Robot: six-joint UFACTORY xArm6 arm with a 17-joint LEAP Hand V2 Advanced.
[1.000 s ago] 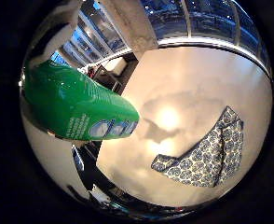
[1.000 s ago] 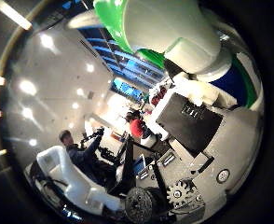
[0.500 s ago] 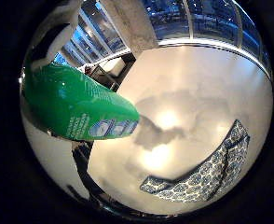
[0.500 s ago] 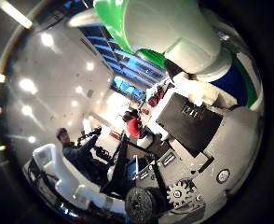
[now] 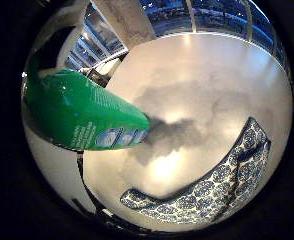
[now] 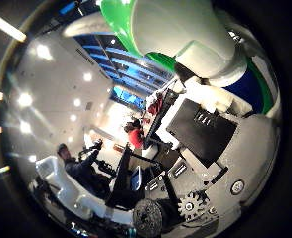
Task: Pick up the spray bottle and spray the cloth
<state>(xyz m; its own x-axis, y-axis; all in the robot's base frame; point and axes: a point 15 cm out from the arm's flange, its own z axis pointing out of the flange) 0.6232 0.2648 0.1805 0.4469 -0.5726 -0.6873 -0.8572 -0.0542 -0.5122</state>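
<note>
Hand [image 6: 220, 163], white and black w/ a geared part, fills lower right of thumb-side view; its parts wrap close against the green plastic spray bottle w/ white top [image 5: 82, 117], so it looks clamped on the bottle, tho the fingers' curl isn't fully shown. Bottle's white head and green neck sit at upper centre of the thumb-side view, right at the palm. In the little-finger-side view the green body comes in from the left and tapers to a point near frame centre, long axis running left to right, slightly downward, held clear above the pale glossy table [image 5: 212, 75]; its dark shadow falls just past the tip.

Key relation: blue-and-white patterned cloth [image 5: 212, 187] lies flat on the table at lower right of that view, curving along the rim, well apart from the bottle's base end and off to one side of its axis. Which way the nozzle faces can't be told. My read: bottle is lifted, next the hand must set it down on the table and let go
</note>
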